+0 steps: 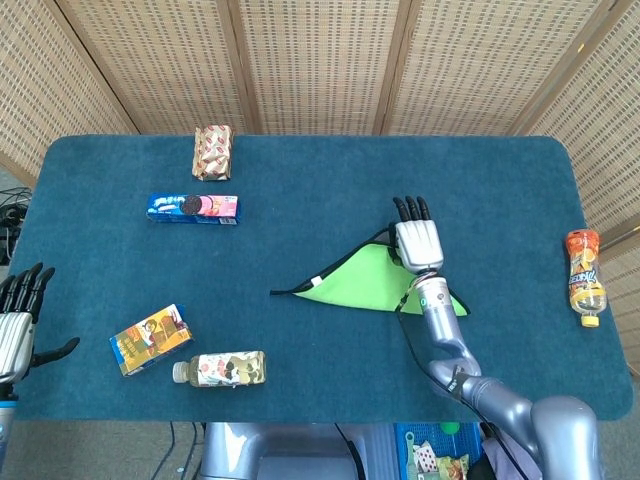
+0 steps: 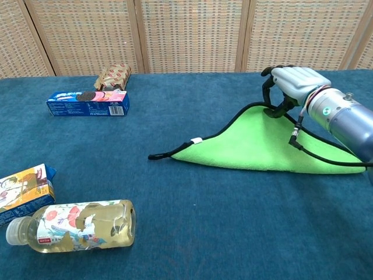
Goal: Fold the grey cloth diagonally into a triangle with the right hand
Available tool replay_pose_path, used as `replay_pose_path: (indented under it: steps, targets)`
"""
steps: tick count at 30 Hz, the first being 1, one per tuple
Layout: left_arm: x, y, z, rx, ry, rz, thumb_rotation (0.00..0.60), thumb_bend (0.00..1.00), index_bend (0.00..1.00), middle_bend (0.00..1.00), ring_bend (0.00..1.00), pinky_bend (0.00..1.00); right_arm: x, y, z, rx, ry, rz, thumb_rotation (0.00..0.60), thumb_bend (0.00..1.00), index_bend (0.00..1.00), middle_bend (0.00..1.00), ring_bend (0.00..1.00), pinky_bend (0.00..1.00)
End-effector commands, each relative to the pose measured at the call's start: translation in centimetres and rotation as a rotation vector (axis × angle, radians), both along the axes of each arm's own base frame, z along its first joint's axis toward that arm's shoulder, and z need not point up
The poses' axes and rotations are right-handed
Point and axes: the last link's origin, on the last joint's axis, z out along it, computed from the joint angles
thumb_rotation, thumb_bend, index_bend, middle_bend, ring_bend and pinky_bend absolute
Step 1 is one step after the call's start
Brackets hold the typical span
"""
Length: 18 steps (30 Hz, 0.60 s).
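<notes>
The left hand [image 1: 18, 320] sits at the table's [image 1: 300, 390] left edge, fingers spread apart and holding nothing; it appears in the head view only.

On the left half of the table lie a carton [image 1: 150, 340], a bottle [image 1: 220, 369], a blue cookie box [image 1: 194, 207] and, beyond it, a wrapped pack [image 1: 212, 152].

The cloth [image 2: 250, 143] lies right of centre as a triangle, green face up, with a dark border along its edges (no grey face is exposed). Its long point reaches left toward the table's middle; a small white tag [image 2: 196, 140] sits on the upper edge near that point. The apex is at the far side, held up off the table by the right hand [image 2: 294, 81].

The right hand is palm down at the apex, fingers curled onto the cloth's corner. It pinches the corner. The forearm runs back over the cloth's right part.

An orange bottle [image 1: 583, 277] lies at the table's right edge.
</notes>
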Motion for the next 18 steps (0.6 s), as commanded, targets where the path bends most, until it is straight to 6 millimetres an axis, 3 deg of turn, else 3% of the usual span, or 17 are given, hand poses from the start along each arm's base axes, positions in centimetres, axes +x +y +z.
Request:
replay_pose_path:
  steps: [1, 18]
  targets:
    - [0.00, -0.02, -0.03, -0.001, 0.000, 0.000, 0.600, 0.15, 0.00, 0.00, 0.00, 0.00, 0.13, -0.05, -0.03, 0.000, -0.002, 0.004, 0.600, 0.54, 0.61, 0.12, 0.00, 0.00]
    - [-0.02, 0.02, -0.07, -0.003, 0.000, 0.001, 0.600, 0.15, 0.00, 0.00, 0.00, 0.00, -0.54, -0.71, -0.20, 0.007, 0.012, -0.027, 0.600, 0.55, 0.61, 0.12, 0.00, 0.00]
